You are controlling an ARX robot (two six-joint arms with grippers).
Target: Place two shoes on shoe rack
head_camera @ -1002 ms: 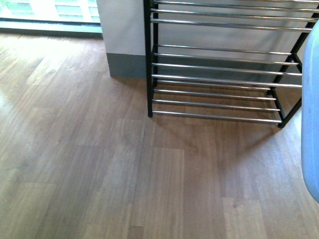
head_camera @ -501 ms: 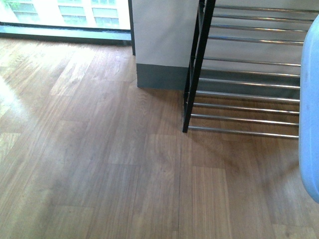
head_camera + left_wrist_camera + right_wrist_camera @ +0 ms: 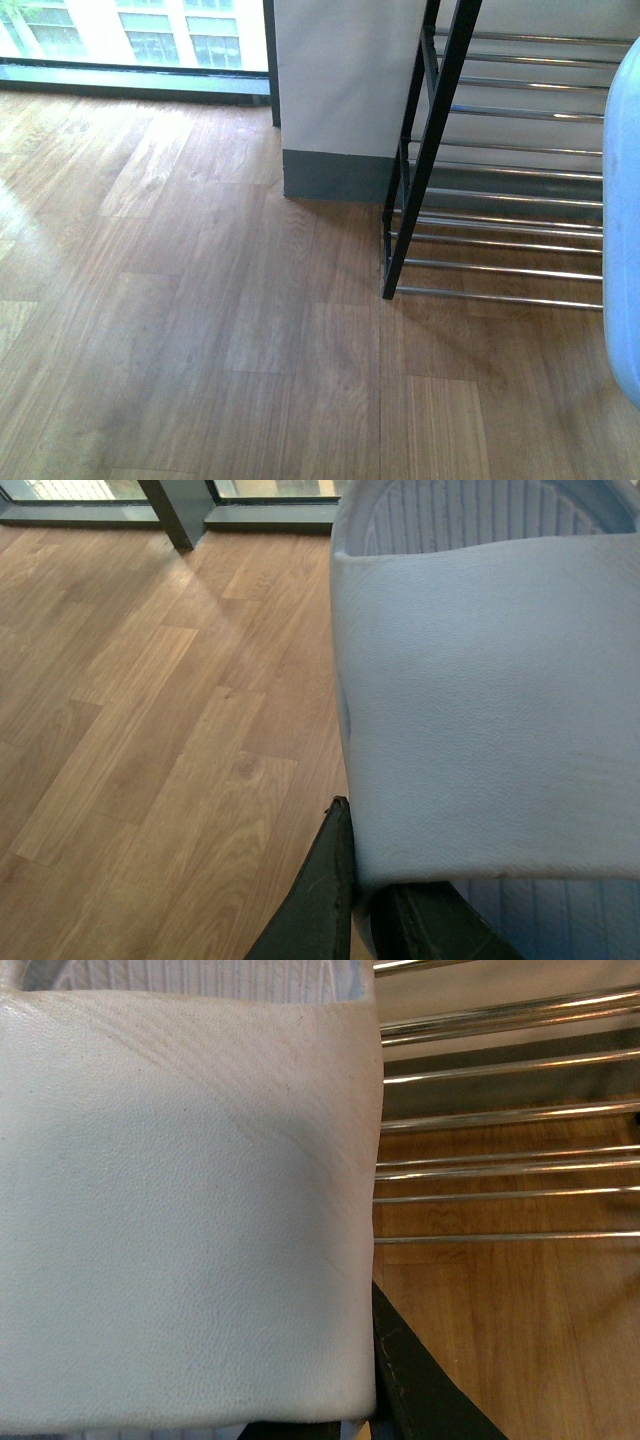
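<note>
Bare wood floor lies beneath both arms, and the black-framed shoe rack stands ahead of the right gripper, its chrome bars close beyond the fingertips. The left gripper has only floorboards and a window frame past it, so the rack is well off its line. Each arm carries one shoe clear of the floor. The left jaws are closed down on the strap of a pale blue slide, and the right jaws look clamped the same way on the other slide, though only one dark finger shows clearly. Neither shoe is on the rack yet. The likely trouble is the grip: a strap pinch lets the sole hang and swing, so a heel could clip a bar on entry. A slide set down crooked could also tip through the gaps between the thin rails.
</note>
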